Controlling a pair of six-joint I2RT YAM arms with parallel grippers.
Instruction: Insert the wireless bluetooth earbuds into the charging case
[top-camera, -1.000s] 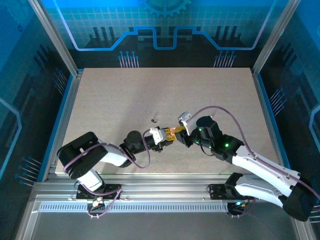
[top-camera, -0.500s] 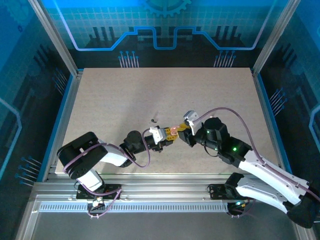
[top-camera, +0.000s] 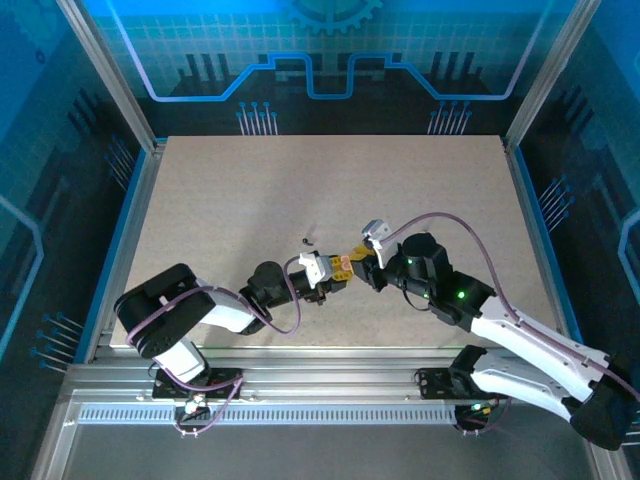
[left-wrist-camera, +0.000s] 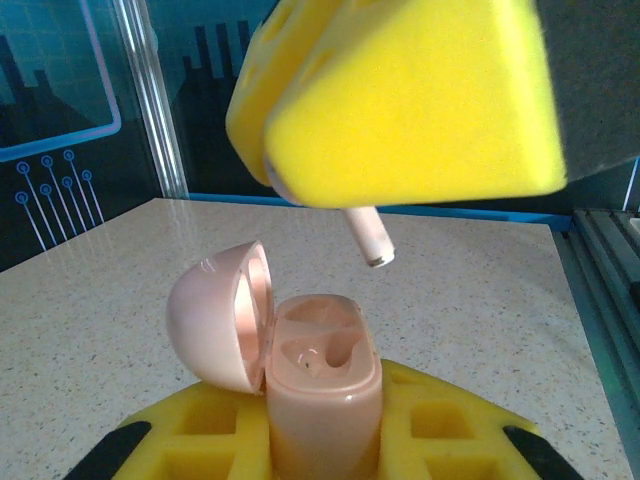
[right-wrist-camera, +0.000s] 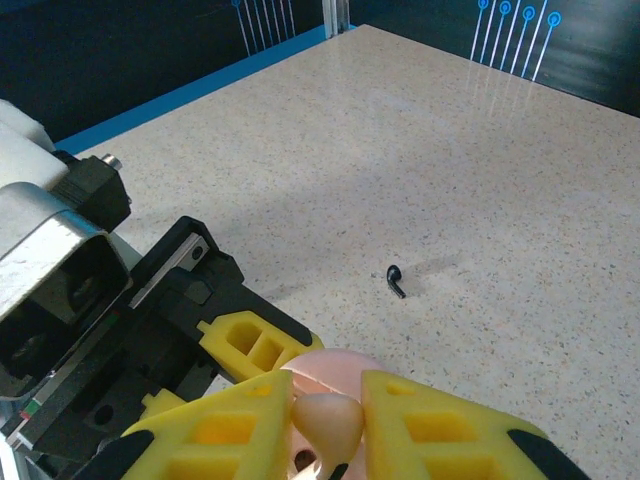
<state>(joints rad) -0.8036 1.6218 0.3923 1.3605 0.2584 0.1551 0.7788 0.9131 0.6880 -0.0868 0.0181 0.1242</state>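
Over the middle of the speckled beige desk (top-camera: 250, 190), left hand (left-wrist-camera: 325, 445) and right hand (right-wrist-camera: 327, 430) tip to tip. Left hand squeezed fully in on the glossy pale-pink plastic charging case (left-wrist-camera: 322, 390), gripped low between yellow foam pads, standing upright, domed lid (left-wrist-camera: 218, 315) swung open to one side, moulded wells showing. Right hand pinched nearly closed on the pale pinkish-white stemmed earbud (left-wrist-camera: 368, 235), stem pointing down and poking out beneath its own yellow pads. Hanging just above the open case and apart from it, a little toward the far side of the wells. Lying loose on the desk beyond both hands, well clear of the case: a small black stemmed earbud (right-wrist-camera: 396, 281).
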